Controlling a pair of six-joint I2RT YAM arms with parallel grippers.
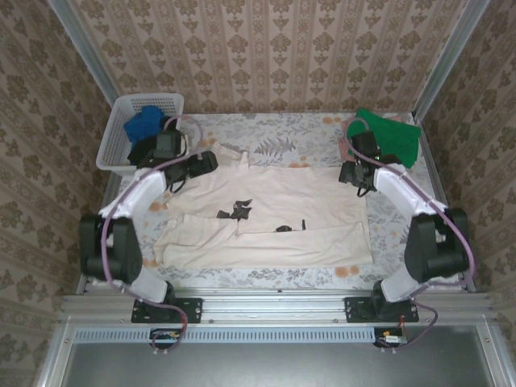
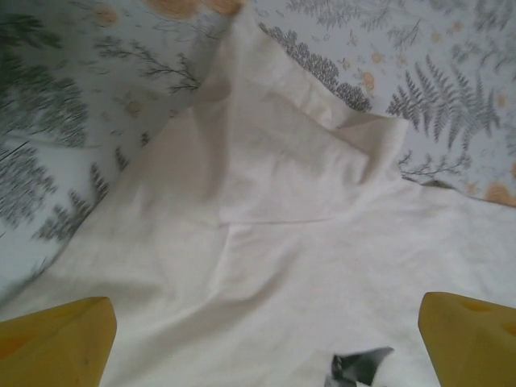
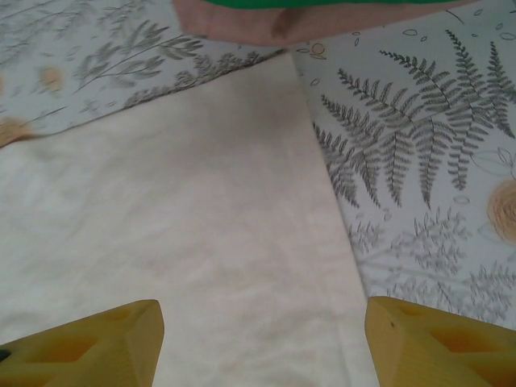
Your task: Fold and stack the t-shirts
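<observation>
Looking down from the top camera, we see a large cream cloth t-shirt spread flat on the bench, which is covered with a pale sheet printed with ferns and flowers. The shirt lies between the two arms, its near part looks folded over, and some small dark marks are on its middle. The left hand hangs over the far left corner of the shirt. In the left wrist view its two yellow fingers stand wide apart and nothing is between them; below them lies the cream cloth with a short sleeve folded over on itself. The right hand hangs over the far right corner of the same shirt. Its yellow fingers are also well apart and hold nothing; under them we see the straight side edge of the shirt on the fern sheet. Just beyond that corner lies a pale pink cloth t-shirt with a bright green cloth t-shirt on it. At the far left corner of the bench stands a white plastic lattice basket, and inside it lies a blue cloth t-shirt.
</observation>
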